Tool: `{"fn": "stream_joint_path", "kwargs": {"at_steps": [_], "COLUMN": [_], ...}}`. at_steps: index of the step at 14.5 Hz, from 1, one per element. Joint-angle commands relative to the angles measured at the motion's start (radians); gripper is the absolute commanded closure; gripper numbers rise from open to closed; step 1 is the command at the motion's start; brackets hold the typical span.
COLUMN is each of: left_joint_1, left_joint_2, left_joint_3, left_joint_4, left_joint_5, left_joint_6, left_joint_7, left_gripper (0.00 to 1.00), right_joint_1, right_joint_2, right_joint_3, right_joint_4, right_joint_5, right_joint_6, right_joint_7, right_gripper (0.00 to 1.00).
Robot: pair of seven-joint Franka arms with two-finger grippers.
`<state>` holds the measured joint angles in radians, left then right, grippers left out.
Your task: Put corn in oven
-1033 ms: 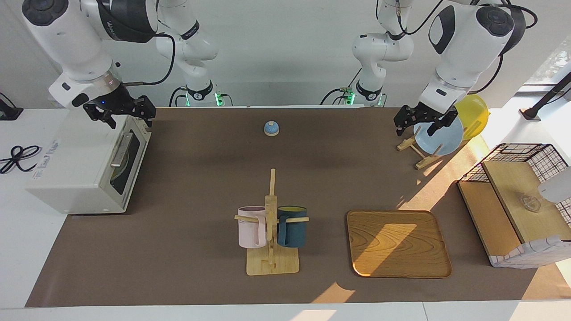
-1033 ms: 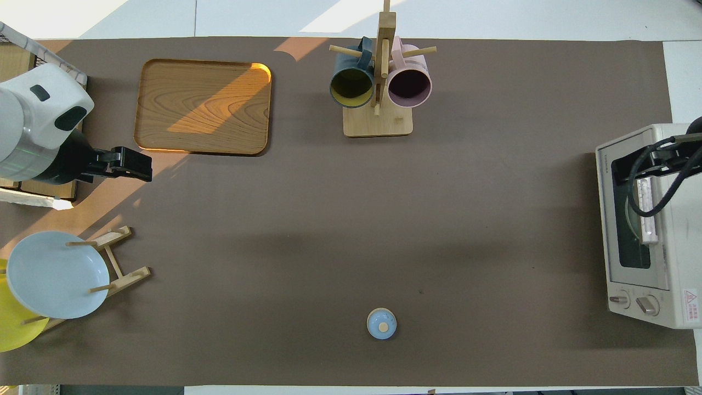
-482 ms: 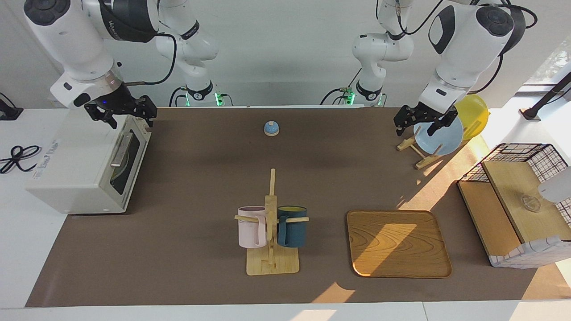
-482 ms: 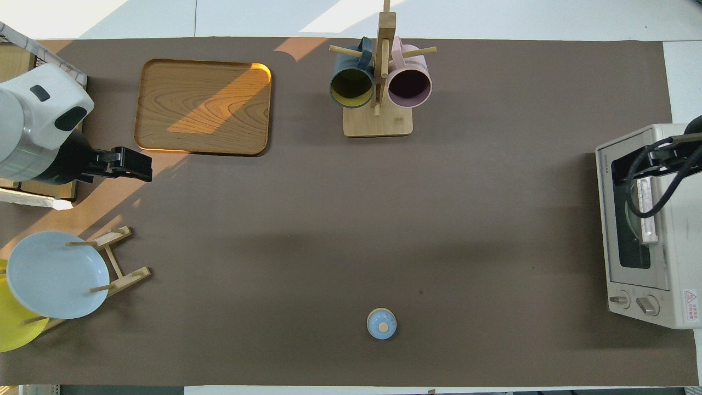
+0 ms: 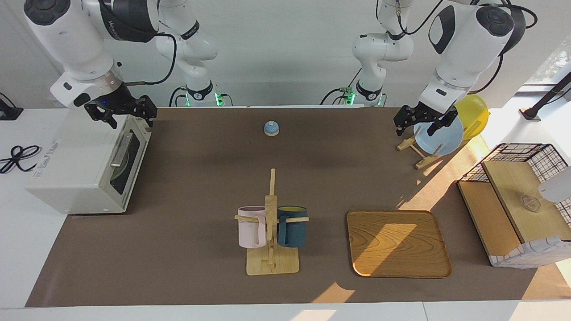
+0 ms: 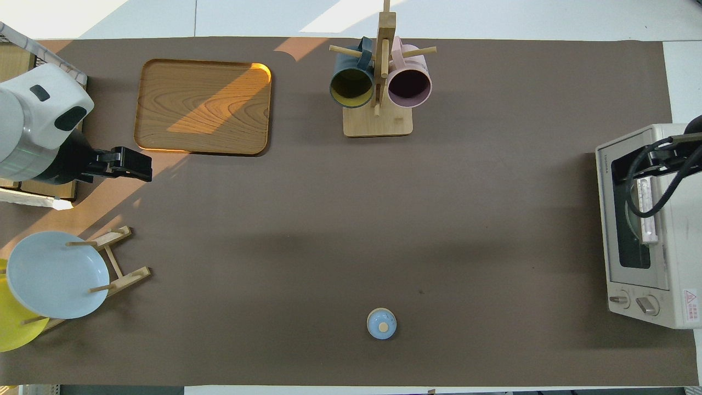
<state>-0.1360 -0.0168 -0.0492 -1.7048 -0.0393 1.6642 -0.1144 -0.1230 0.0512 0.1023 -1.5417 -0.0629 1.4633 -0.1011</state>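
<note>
Brand lettering on the oven (image 6: pixel 666 164), a red warning label, both unreadable

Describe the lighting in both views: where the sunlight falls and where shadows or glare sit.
Facing view: a sunlit band crosses the wooden tray and the mat beside the plate rack; soft arm shadows darken the mat near the small blue lid. Overhead view: the same sun patch lights the tray's edge nearer the robots; the oven door glass is dark, without glare.

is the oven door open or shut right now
Shut. The oven door's dark glass and bar handle sit flush with the white front in both views. The right gripper hangs over its top edge.
</note>
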Motion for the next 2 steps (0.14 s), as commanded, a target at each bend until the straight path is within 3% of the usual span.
{"fn": "stream_joint_path", "kwargs": {"at_steps": [1, 2], "left_joint_1": [0.007, 0.007], "left_joint_2": [-0.011, -0.011], "left_joint_3": [-0.001, -0.001], "left_joint_4": [0.002, 0.001], "left_joint_5": [-0.017, -0.017], "left_joint_6": [0.0, 0.0], "left_joint_7": [0.004, 0.005], "left_gripper": [0.0, 0.0], "right_joint_1": [-0.004, -0.004], "right_joint_2": [0.01, 0.01], "right_joint_3": [0.004, 0.004], "right_joint_4": [0.015, 0.015], "right_joint_5": [0.017, 0.017], "right_joint_6": [0.014, 0.015], "right_joint_7": [0.015, 0.015], "right_gripper": [0.0, 0.0]}}
